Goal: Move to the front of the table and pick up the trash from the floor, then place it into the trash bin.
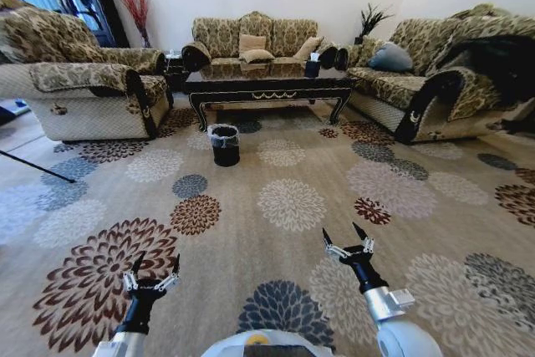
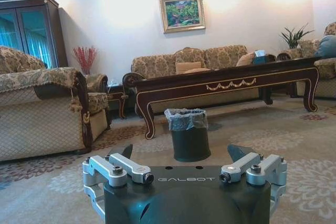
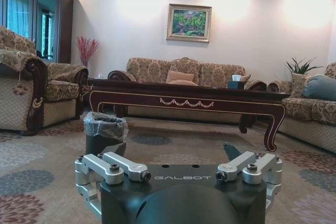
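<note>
The dark brown table (image 1: 267, 85) stands ahead across the flowered floor (image 1: 334, 165), between the sofas. The black trash bin (image 1: 224, 145) with its grey liner sits on the carpet in front of the table's left part. I cannot make out the trash among the carpet's pattern. Both arms hang low near me, well short of the bin. My left gripper (image 1: 154, 267) is open and holds nothing, and so is my right gripper (image 1: 346, 236). The left wrist view looks past the open left gripper (image 2: 182, 151) at the bin (image 2: 189, 135) and table (image 2: 226, 80). The right wrist view shows the right gripper (image 3: 175, 149), bin (image 3: 104, 129) and table (image 3: 184, 100).
An armchair (image 1: 84, 81) flanks the table on the left, a sofa (image 1: 251, 39) stands behind it and another sofa (image 1: 435, 81) on the right. A black tissue box (image 1: 312, 67) sits on the table. A thin dark rod (image 1: 33, 166) lies at the left edge. Wide carpet separates me from the bin.
</note>
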